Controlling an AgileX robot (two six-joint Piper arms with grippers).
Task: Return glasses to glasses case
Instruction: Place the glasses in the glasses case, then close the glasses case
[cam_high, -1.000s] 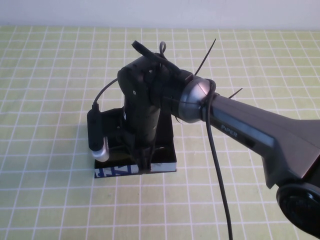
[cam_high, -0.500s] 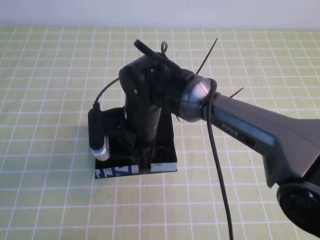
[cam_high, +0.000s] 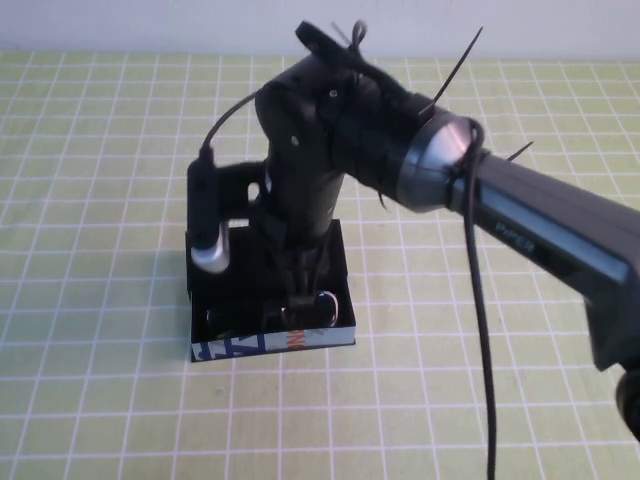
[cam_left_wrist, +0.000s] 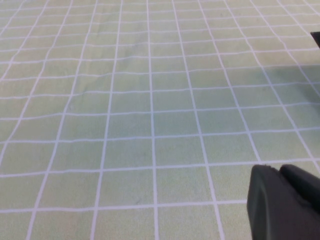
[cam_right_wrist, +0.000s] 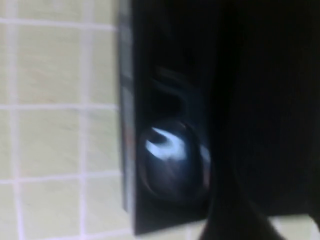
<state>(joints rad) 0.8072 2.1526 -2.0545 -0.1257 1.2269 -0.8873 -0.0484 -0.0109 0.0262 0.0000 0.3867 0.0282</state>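
Already the glasses (cam_high: 300, 312) lie inside the glasses case (cam_high: 272, 342), down against its light blue-white front edge, with one rounded lens catching light in the right wrist view (cam_right_wrist: 172, 157). The case sits on the green checked table (cam_high: 100, 200) at about 7 o'clock from the middle of the high view. The right pincer (cam_high: 300, 290) hangs directly over the case, pointing down at the frames and just above them.

My judgement is that the step in hand is the release and the pull-away. Doing it well means lifting straight up, clear of the frames, so nothing drags a temple arm over the case wall, and then leaving the flap lid free to be shut.

Much is hidden. The right arm's wrist covers the back half of the case, so the lid and the far part of the glasses cannot be made out. The right pincer is parted, not pressed onto the frames. The left pincer (cam_left_wrist: 285, 200) shows only as a dark tip at 5 o'clock in the left wrist view, over bare cloth; it is shut on nothing.
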